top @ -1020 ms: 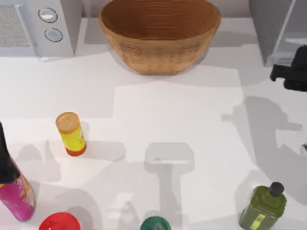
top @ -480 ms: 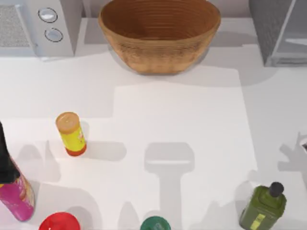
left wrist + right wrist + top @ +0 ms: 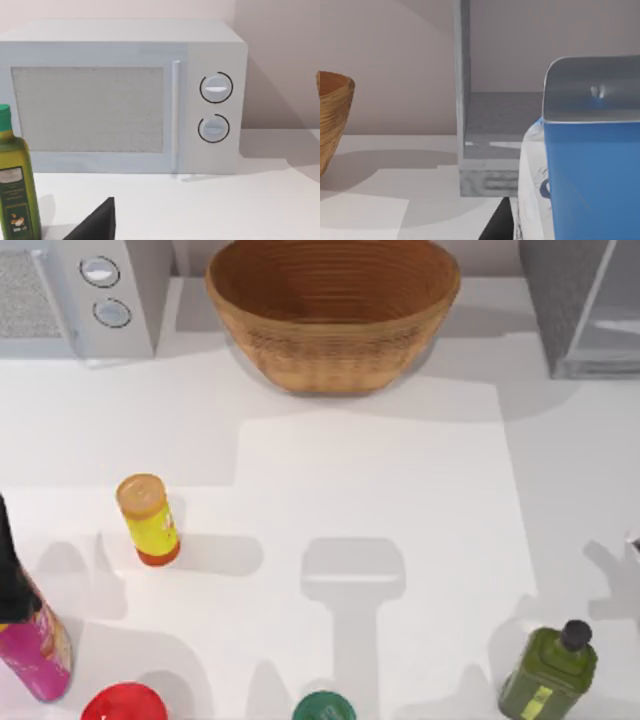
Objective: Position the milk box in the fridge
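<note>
The milk box is a blue carton with a white side. It stands very close in the right wrist view, and a dark part of my right gripper shows just beside it. Whether the gripper holds the carton is hidden. Beyond the carton is the fridge, grey and speckled, its inside open toward the camera. In the top view the fridge stands at the back right corner. A dark part of my left gripper shows low in the left wrist view, in front of the microwave.
A light grey microwave stands at the back left and a wicker basket at the back middle. A yellow cylinder, a pink bottle, a red cap, a green cap and an olive bottle stand nearer the front.
My right arm, seen a second ago at the top view's right edge by the fridge, has left that view. Its shadow has slid to the right edge.
</note>
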